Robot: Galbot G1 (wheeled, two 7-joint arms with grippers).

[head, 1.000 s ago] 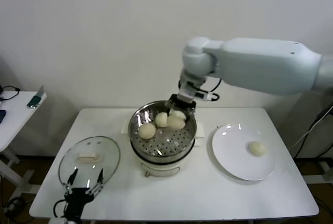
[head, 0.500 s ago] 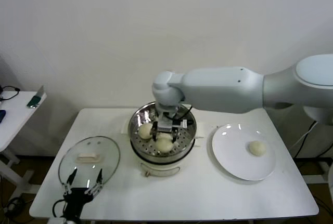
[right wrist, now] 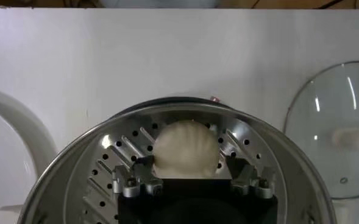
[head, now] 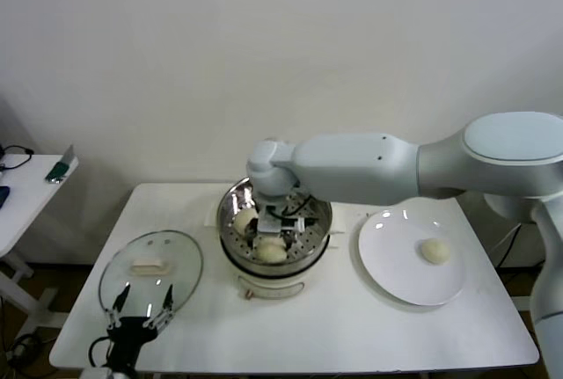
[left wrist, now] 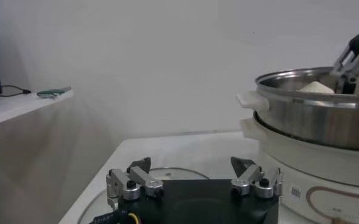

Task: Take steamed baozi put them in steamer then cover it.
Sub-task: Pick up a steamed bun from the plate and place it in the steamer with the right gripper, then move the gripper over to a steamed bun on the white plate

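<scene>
The steamer (head: 227,221) stands mid-table, its steel pot on a cream base. My right gripper (head: 274,236) reaches down inside it. In the right wrist view the right gripper (right wrist: 189,163) is open, its fingers on either side of a cream-white baozi (right wrist: 185,146) that rests on the perforated tray (right wrist: 100,161). A second baozi (head: 244,219) lies at the tray's left. One more baozi (head: 435,251) lies on the white plate (head: 396,278). The glass cover (head: 151,269) lies flat at the front left. My left gripper (head: 141,317) is parked open at the cover's near edge.
A side table (head: 26,187) with small devices stands off to the left. The right arm's large white forearm (head: 369,166) spans above the steamer's back. The wall runs close behind the table. The left wrist view shows the steamer's side (left wrist: 313,115) and the left gripper (left wrist: 191,165).
The right arm swung from the steamer's back rim down to the tray's front with a baozi. Its jaws have opened, and the baozi now rests on the tray. The left arm has not moved.
</scene>
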